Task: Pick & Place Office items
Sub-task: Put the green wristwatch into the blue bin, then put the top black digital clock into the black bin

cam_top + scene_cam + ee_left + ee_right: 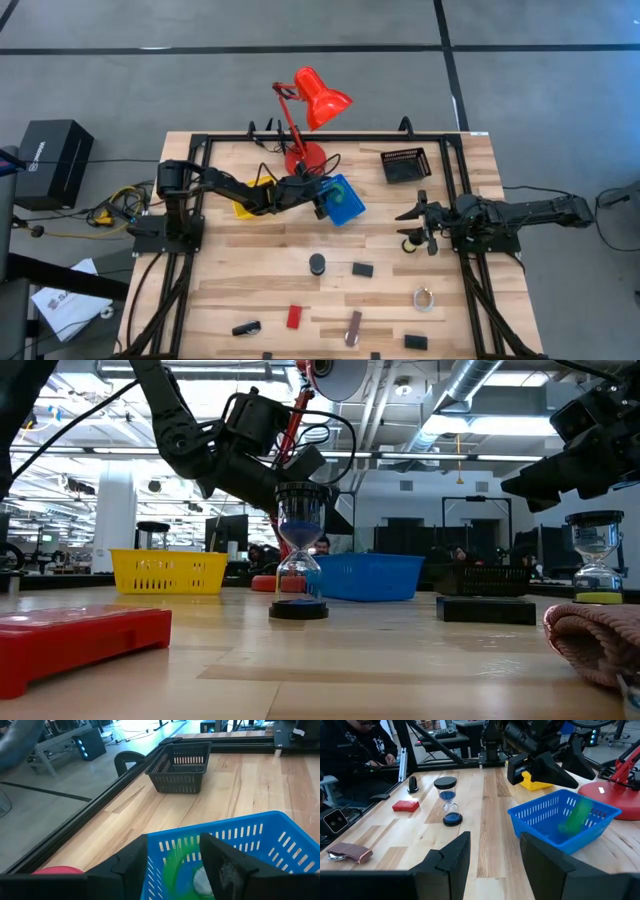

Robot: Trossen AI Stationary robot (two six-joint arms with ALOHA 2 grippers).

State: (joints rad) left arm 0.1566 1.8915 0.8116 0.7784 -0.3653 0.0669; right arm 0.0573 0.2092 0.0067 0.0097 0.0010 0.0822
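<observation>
Green piece (pixel 576 818) lies in blue tray (pixel 540 815) under left tool (pixel 322 196).

Two dark jointed arms with black cables, each ending in matte black jaws.

Red lamp (pixel 318 100); yellow (pixel 246 205), blue (pixel 345 203), black trays (pixel 405 165).

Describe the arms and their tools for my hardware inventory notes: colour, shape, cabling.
Both arms are dark, slim, jointed links. The left tool and right tool each end in two flat, black, wedge-shaped fingers. Black cables loop along the left arm; yellow wiring bunches by its base.
</observation>
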